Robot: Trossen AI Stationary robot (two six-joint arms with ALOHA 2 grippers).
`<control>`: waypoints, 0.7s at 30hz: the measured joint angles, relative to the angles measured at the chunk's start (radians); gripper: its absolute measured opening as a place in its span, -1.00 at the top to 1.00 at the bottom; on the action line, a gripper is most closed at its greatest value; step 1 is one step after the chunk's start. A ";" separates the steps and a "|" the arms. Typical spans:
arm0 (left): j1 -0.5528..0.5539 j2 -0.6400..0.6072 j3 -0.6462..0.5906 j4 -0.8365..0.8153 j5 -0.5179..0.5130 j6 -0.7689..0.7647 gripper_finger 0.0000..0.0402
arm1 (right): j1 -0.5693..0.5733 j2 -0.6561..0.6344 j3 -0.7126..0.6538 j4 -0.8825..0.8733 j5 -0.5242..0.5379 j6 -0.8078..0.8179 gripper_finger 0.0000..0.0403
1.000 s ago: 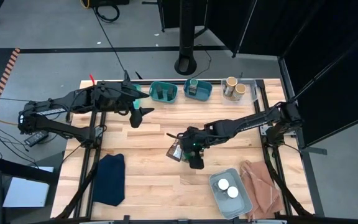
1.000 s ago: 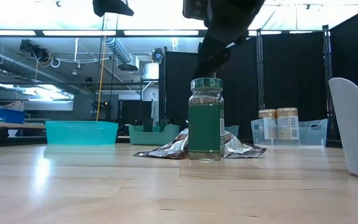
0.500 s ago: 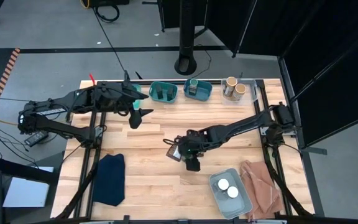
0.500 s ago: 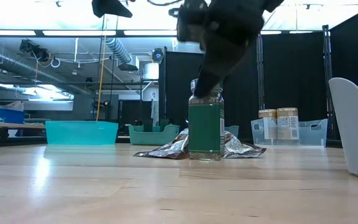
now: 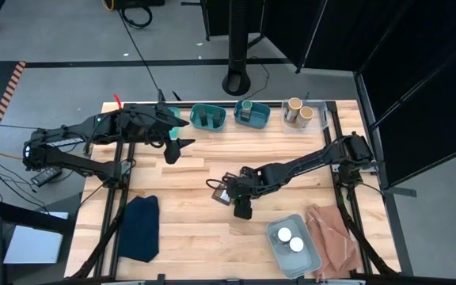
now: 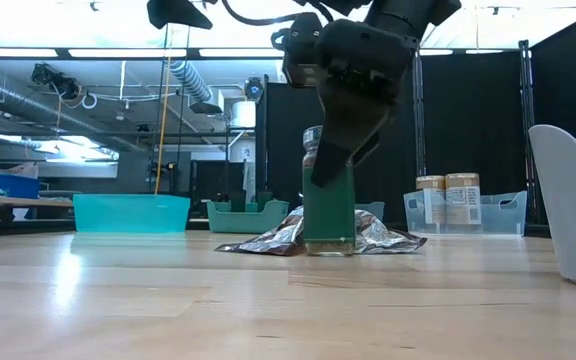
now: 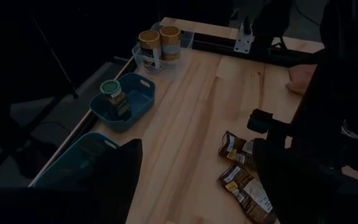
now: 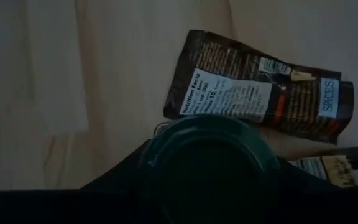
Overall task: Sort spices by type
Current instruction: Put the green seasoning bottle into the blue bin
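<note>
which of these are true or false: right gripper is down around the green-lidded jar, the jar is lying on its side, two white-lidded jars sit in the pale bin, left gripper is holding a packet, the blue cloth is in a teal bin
1. The right gripper is down around the green-lidded jar. True.
2. The jar is lying on its side. False: it stands upright on the table, just in front of the packets.
3. Two white-lidded jars sit in the pale bin. True.
4. The left gripper is holding a packet. False: it hangs open and empty near the table's far left.
5. The blue cloth is in a teal bin. False: it lies on the table near the left front corner.
</note>
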 joint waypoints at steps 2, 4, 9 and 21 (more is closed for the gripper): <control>0.000 0.000 0.000 0.000 0.000 0.000 -0.54 | 0.000 -0.001 0.000 0.000 -0.001 0.037 0.02; 0.000 0.000 0.000 0.001 0.000 -0.001 -0.54 | -0.006 -0.007 0.000 0.003 -0.008 0.067 0.02; 0.000 0.000 0.000 0.015 0.000 -0.031 -0.54 | -0.035 -0.051 0.000 0.028 -0.004 0.105 0.02; 0.000 0.000 0.000 0.021 -0.001 -0.085 -0.54 | -0.208 -0.308 0.000 -0.077 0.186 0.053 0.02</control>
